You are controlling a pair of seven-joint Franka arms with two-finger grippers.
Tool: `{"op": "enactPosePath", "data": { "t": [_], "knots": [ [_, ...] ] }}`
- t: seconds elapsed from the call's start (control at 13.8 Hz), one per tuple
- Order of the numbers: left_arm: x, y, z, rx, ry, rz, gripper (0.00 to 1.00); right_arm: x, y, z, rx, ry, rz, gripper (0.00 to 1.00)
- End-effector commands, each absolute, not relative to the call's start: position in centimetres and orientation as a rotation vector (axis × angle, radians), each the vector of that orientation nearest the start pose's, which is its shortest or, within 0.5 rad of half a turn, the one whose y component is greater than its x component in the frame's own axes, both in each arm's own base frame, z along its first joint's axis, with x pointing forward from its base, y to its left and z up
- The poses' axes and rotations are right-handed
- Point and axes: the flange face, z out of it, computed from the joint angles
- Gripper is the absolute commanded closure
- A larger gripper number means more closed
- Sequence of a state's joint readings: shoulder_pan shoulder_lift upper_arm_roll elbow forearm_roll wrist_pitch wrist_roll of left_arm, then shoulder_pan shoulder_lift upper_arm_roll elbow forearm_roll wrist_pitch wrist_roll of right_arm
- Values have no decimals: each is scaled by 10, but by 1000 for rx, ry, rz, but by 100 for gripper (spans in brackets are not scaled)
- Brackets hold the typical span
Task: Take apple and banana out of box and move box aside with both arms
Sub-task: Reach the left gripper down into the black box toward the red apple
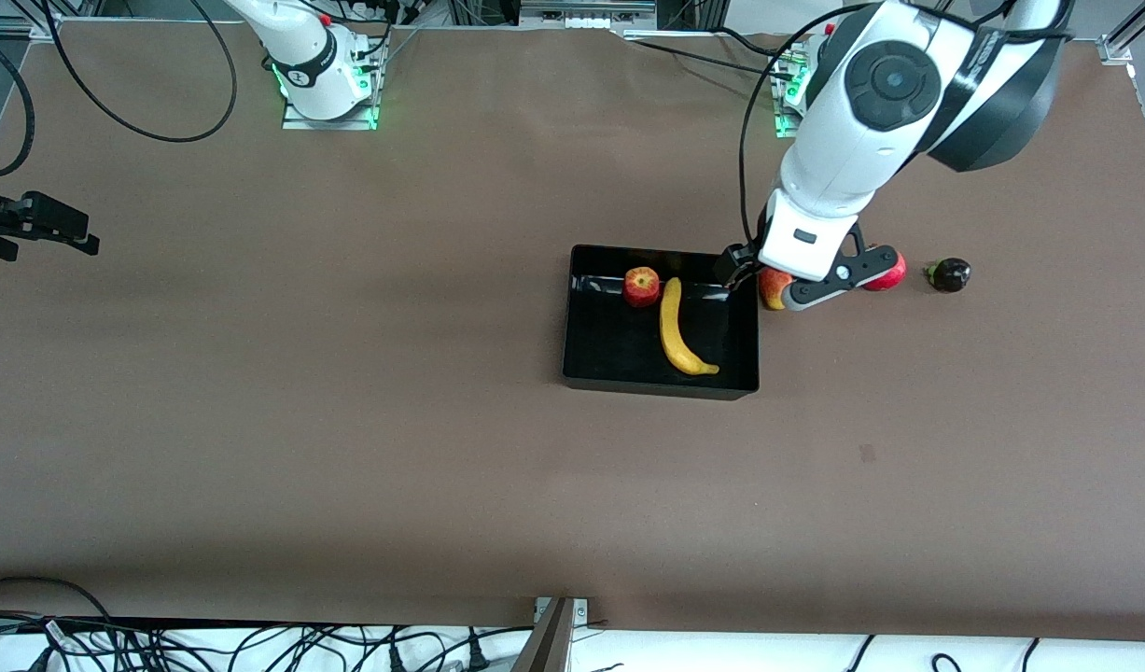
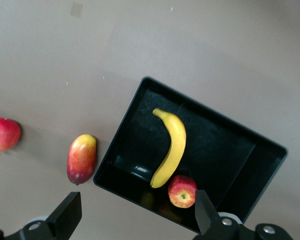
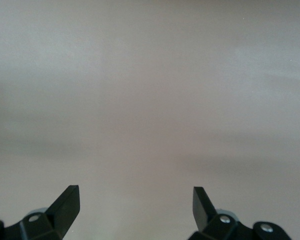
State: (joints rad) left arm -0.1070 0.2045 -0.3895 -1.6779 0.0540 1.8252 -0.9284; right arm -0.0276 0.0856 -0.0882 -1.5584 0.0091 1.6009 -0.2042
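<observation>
The black box (image 1: 619, 350) sits mid-table. The red apple (image 1: 641, 286) and the yellow banana (image 1: 679, 331) lie in it side by side, the apple by the wall farthest from the front camera. In the left wrist view the box (image 2: 225, 150), banana (image 2: 171, 147) and apple (image 2: 182, 191) show below. My left gripper (image 1: 742, 271) hangs open and empty over the box's corner toward the left arm's end; it also shows in its wrist view (image 2: 136, 207). My right gripper (image 1: 87, 235) waits open and empty at the right arm's end, over bare table (image 3: 135, 205).
A red-yellow mango (image 1: 773, 287) lies just outside the box, partly hidden by the left hand, plain in the wrist view (image 2: 81, 158). A red pomegranate (image 1: 894, 273) (image 2: 2, 134) and a dark round fruit (image 1: 950, 274) lie farther toward the left arm's end.
</observation>
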Motion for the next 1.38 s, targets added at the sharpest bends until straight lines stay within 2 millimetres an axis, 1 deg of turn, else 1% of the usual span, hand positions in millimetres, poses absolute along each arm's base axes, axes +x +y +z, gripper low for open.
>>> {"op": "enactPosePath", "data": {
  "t": [0.0, 0.07, 0.14, 0.36, 0.43, 0.58, 0.87, 1.16, 1.23, 1.3],
  "knots": [
    [554, -288, 461, -3057, -646, 102, 0, 580, -66, 588, -3125, -160, 69, 0],
    [553, -293, 451, -3045, -628, 113, 0, 580, -67, 588, -3125, -158, 69, 0],
    [548, -301, 443, -3037, -598, 125, 0, 580, -67, 588, -3125, -158, 67, 0],
    [550, -309, 412, -2991, -525, 139, 0, 580, -67, 588, -3125, -158, 67, 0],
    [551, -310, 408, -2991, -527, 147, 0, 580, -67, 588, -3125, -158, 69, 0],
    [552, -311, 407, -2999, -533, 151, 0, 579, -68, 588, -3125, -156, 69, 0],
    [556, -313, 386, -3001, -564, 199, 0, 579, -68, 588, -3125, -156, 69, 0],
    [558, -326, 344, -3005, -533, 246, 0, 579, -68, 588, -3125, -156, 69, 0],
    [557, -332, 337, -3017, -523, 239, 0, 579, -67, 588, -3124, -158, 72, 0],
    [558, -337, 325, -3029, -521, 245, 0, 579, -68, 588, -3125, -156, 69, 0]
  ]
}}
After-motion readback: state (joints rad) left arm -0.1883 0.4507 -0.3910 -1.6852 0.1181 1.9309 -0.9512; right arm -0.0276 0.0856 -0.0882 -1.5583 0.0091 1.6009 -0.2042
